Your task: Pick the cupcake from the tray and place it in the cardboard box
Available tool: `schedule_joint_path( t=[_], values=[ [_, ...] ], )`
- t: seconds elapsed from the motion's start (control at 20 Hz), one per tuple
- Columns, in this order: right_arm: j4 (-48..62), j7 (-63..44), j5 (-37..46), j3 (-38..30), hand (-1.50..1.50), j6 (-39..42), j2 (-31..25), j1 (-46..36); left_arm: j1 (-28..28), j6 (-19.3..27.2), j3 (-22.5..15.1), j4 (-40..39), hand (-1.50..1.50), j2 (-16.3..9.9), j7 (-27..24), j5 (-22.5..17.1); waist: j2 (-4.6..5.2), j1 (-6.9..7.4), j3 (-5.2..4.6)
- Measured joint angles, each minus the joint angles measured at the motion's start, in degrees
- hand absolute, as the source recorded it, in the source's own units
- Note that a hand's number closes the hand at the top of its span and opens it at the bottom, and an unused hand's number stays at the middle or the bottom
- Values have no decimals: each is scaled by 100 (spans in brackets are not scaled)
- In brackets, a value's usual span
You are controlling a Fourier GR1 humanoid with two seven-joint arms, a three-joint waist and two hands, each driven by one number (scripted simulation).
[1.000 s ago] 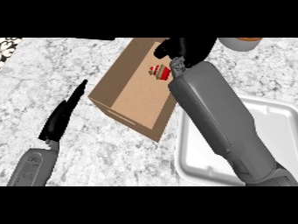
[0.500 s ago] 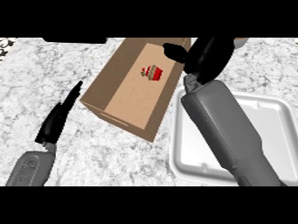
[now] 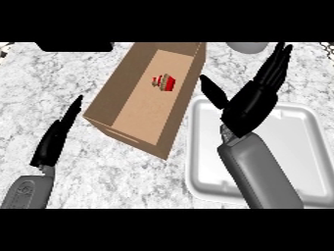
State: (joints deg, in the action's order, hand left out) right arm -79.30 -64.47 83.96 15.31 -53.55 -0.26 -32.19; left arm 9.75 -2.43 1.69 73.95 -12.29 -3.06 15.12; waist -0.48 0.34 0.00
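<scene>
The cupcake (image 3: 164,82) lies inside the box (image 3: 142,100), toward its far end, red wrapper showing and apparently tipped on its side. It is likely light and soft on top — frosting would smear under a pinch, so any further hold is best taken low on the wrapper, from the sides. The placing looks done.

The right hand (image 3: 254,100) is released, fingers straight and pointing far, holding nothing; it hangs over the tray (image 3: 310,147), just right of the box. The left hand (image 3: 56,139) rests with straight fingers at the near left, its fingertips close to the box.

The box is thin cardboard, open-topped, set at a slant on the worktop (image 3: 46,83) — probably light enough to shift if nudged. The tray, white and shallow, sits touching or just beside its right wall. The worktop is grey-veined marble, smooth and likely slick. A pale round object (image 3: 248,47) shows at the far edge, a dark one (image 3: 75,46) at far left.
</scene>
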Motion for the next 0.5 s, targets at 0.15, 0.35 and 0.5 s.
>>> schedule_joint_path(
  t=[0.15,0.35,0.5],
  values=[
    [-521,-100,309,154,-150,-142,5,622,-55,32,21,-6,0,-15,-23,23,-6,-50,-1],
    [-1197,-245,720,458,-150,-248,12,1510,-150,-13,8,195,0,-30,56,7,-3,-64,0],
    [-1664,-292,942,737,-150,-367,14,2231,-184,-89,51,269,0,-69,93,-54,6,-76,1]
  ],
)
